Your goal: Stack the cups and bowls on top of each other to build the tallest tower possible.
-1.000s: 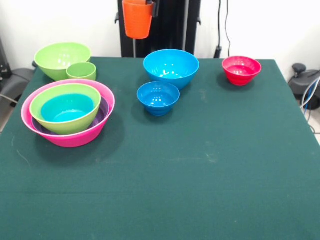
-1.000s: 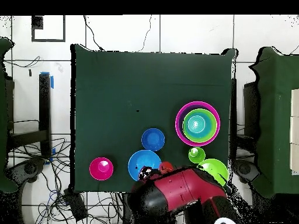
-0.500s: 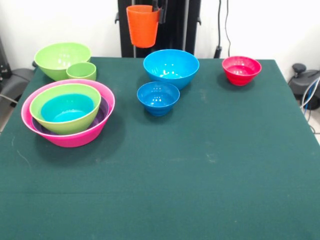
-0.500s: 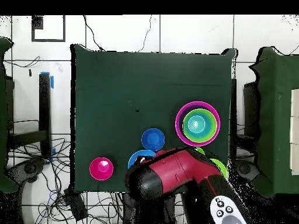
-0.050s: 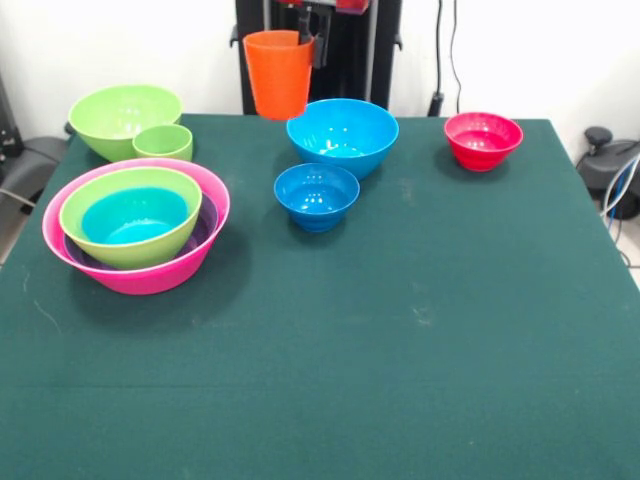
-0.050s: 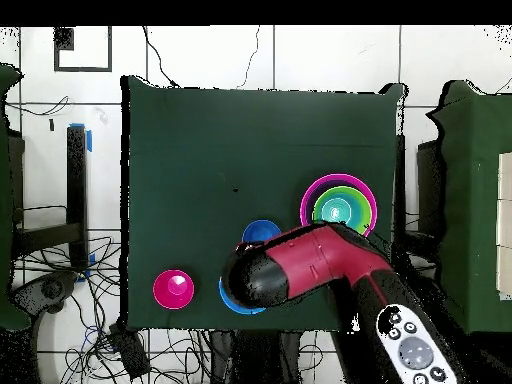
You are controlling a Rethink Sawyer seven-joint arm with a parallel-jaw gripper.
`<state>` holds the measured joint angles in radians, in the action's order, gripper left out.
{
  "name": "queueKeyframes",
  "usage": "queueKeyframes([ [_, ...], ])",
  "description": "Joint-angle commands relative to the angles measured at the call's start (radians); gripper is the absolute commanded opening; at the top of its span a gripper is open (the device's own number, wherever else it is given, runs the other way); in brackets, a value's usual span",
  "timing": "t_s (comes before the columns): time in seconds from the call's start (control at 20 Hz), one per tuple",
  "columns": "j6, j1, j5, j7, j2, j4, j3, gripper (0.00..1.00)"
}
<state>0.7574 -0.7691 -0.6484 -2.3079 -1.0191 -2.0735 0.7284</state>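
The orange cup (image 5: 279, 72) hangs in the air above the table's back edge, just left of the large blue bowl (image 5: 342, 135). My gripper (image 5: 312, 42) is shut on the cup's right rim. A small blue bowl (image 5: 316, 195) stands in front of the large one, and a red bowl (image 5: 483, 139) sits at the back right. The tower (image 5: 137, 225) at the left is a pink bowl (image 5: 150, 276) holding purple, lime green and blue bowls. Behind it stand a lime green bowl (image 5: 124, 118) and the small light green cup (image 5: 163, 142). From overhead, the arm (image 6: 310, 265) hides the gripper and the orange cup.
The green table (image 5: 400, 350) stretches wide in front of the bowls. In the overhead view the tower (image 6: 340, 208) and the red bowl (image 6: 173, 289) flank the arm. Cables and dark chairs surround the table.
The orange cup has come lower in the front view. Seen from overhead, the arm has reached farther over the table and now covers the lime green bowl and the light green cup.
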Motion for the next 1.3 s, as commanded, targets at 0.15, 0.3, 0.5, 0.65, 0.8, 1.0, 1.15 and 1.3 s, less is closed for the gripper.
queueKeyframes([
  [0.15,0.100,-0.051,-0.086,0.373,0.123,0.136,0.039,0.00],
  [0.3,0.105,-0.064,-0.086,0.399,0.123,0.142,0.041,0.00],
  [0.5,0.120,-0.104,-0.075,0.474,0.108,0.152,0.058,0.00],
  [0.65,0.142,-0.135,-0.065,0.537,0.108,0.169,0.074,0.00],
  [0.8,0.149,-0.146,-0.071,0.566,0.122,0.181,0.074,0.00],
  [1.0,0.155,-0.153,-0.078,0.596,0.141,0.197,0.072,0.00],
  [1.15,0.168,-0.172,-0.080,0.643,0.154,0.213,0.073,0.00],
  [1.3,0.172,-0.182,-0.083,0.674,0.169,0.230,0.070,0.00],
])
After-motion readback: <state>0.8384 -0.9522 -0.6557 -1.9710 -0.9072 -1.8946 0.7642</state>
